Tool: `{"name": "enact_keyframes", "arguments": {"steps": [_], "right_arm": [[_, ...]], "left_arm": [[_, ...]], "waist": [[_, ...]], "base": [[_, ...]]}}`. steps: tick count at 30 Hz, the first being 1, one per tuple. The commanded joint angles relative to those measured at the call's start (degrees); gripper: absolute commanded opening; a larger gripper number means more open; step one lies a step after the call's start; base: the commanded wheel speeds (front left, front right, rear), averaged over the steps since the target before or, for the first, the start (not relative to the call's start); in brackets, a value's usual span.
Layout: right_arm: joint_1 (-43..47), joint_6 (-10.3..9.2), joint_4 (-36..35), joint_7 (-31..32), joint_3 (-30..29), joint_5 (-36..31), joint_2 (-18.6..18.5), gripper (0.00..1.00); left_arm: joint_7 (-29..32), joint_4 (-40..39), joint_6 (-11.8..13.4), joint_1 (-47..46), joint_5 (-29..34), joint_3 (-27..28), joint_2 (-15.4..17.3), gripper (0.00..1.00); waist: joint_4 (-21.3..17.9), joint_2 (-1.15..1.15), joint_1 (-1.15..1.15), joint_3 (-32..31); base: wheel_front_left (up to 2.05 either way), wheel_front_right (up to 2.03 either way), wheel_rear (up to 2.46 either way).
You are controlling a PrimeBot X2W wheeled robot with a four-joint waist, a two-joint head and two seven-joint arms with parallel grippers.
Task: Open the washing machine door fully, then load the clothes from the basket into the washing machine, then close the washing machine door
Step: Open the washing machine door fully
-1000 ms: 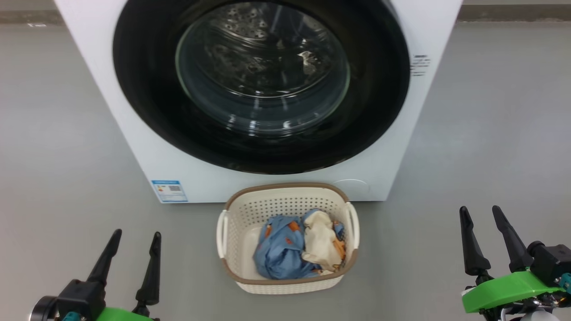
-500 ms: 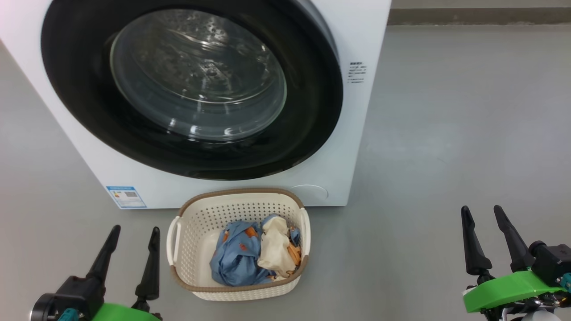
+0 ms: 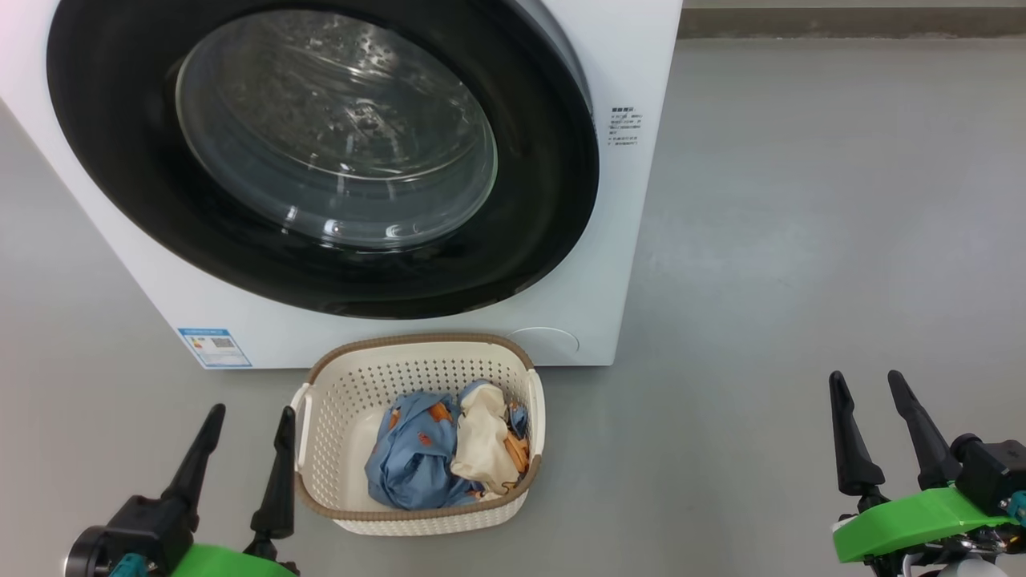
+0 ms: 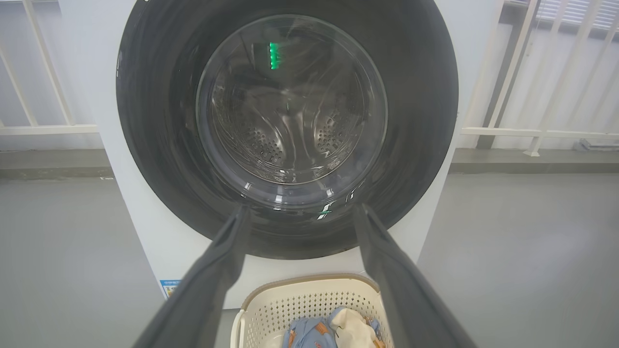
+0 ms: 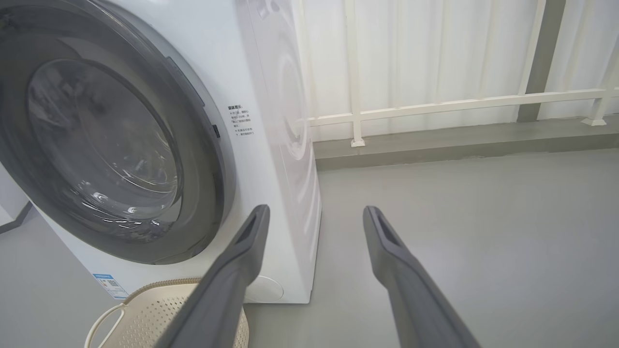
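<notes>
Grey floor (image 3: 801,240), basket (image 3: 419,340) rim beside left fingers (image 3: 278,473)

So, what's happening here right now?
Nothing is being handled yet. The washing machine door is shut, and the clothes lie in the basket on the floor in front of the washing machine. The left end effector hovers open beside the basket, and the right end effector hovers open off to the right, both empty.

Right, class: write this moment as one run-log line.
door shut | clothes in basket | left gripper open, empty | right gripper open, empty
</notes>
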Motion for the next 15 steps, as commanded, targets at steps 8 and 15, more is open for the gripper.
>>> {"name": "enact_keyframes", "arguments": {"steps": [8, 15], "right_arm": [[-2.36, 0.32, -1.52, -0.70, 0.74, -0.60, -0.14, 1.00], [-6.44, 0.32, -1.99, -0.70, 1.68, 4.17, 1.34, 0.34]], "left_arm": [[-0.37, -1.47, 0.04, -2.22, -0.88, 0.86, 1.02, 1.00], [-0.37, -1.05, 0.04, -2.30, -1.08, 0.31, 0.14, 1.00]], "waist": [[0.43, 0.00, 0.00, 0.62], [0.94, 0.00, 0.00, 1.63]], "base": [[0.00, 0.00, 0.00], [0.00, 0.00, 0.00]]}}
